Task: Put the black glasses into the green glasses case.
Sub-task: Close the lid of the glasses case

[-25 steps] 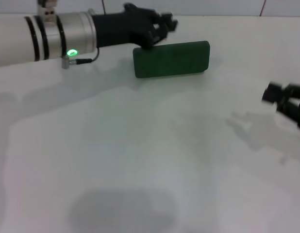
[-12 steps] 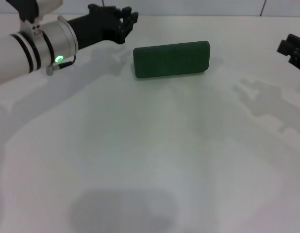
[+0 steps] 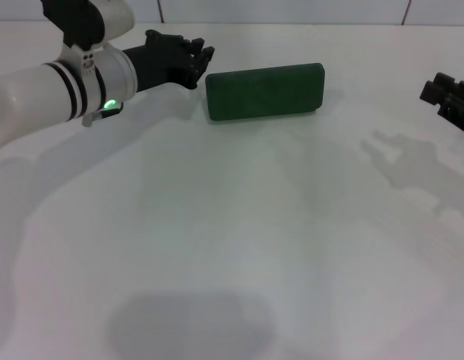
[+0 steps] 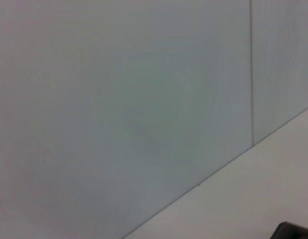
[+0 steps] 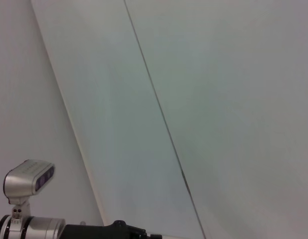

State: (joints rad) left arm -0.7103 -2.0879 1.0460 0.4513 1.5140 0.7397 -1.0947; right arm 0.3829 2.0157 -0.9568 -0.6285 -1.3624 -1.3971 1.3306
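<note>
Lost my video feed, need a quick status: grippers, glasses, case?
Left gripper beside the green glasses case, not touching. Right gripper far off at table's right edge. Case shut; black glasses not in view. Nothing in the way.

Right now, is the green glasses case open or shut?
Shut. In the head view the green glasses case lies flat as one closed slab, no lid raised, no interior visible. The left claw sits beside it, apart.

Closed green glasses case [image 3: 265,91] on the white table.
Dark green, rectangular with rounded corners, it lies lengthwise left to right at the far centre.
</note>
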